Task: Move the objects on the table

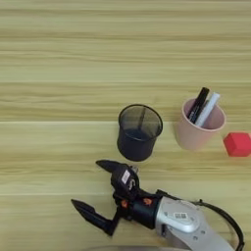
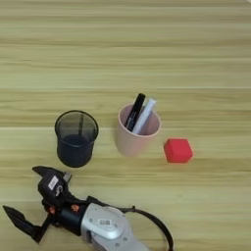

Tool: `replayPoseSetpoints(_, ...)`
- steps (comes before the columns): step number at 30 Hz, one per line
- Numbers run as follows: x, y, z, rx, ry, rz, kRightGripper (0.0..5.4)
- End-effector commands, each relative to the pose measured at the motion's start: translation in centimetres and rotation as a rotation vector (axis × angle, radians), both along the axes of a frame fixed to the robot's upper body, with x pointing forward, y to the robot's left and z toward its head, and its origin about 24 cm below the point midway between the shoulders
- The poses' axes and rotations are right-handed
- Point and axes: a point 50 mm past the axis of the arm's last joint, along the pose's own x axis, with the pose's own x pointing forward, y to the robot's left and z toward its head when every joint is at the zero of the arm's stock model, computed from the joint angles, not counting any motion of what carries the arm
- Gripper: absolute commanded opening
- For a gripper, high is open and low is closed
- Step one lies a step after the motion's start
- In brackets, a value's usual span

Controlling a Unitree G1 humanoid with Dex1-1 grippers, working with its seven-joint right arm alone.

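A round black wire-mesh pen cup point(image 1: 139, 131) stands upright near the middle of the wooden table point(image 1: 59, 73), with nothing visible inside it. To its right a pink cup point(image 1: 198, 126) holds a slim black marker pen point(image 1: 198, 104) and a white pen point(image 1: 208, 109), both leaning to the right. A small red cube point(image 1: 238, 144) lies right of the pink cup. My right gripper point(image 1: 89, 184) is open, below and slightly left of the mesh cup, its two black fingers spread wide with nothing between them. One fingertip point(image 1: 104, 164) lies just below the mesh cup's base.
The silver forearm point(image 1: 191, 225) comes in from the bottom right, with a black cable point(image 1: 225, 218) looping beside it. Bare wood stretches across the far half and the left side of the table.
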Motion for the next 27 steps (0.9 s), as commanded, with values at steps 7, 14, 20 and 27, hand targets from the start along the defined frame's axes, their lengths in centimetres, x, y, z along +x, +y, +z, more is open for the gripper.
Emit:
replayPoseSetpoints(7, 2.3, -0.5, 0.8, 0.03, -0.049, -0.115, 5.35)
replayPoseSetpoints(14, 3.0, -1.0, 0.3, 0.021, -0.027, -0.171, 5.35)
replayPoseSetpoints(20, 3.3, -1.1, 0.2, 0.022, -0.022, -0.195, 5.35)
replayPoseSetpoints(27, 3.6, -1.5, 0.4, 0.017, -0.022, -0.238, 5.35)
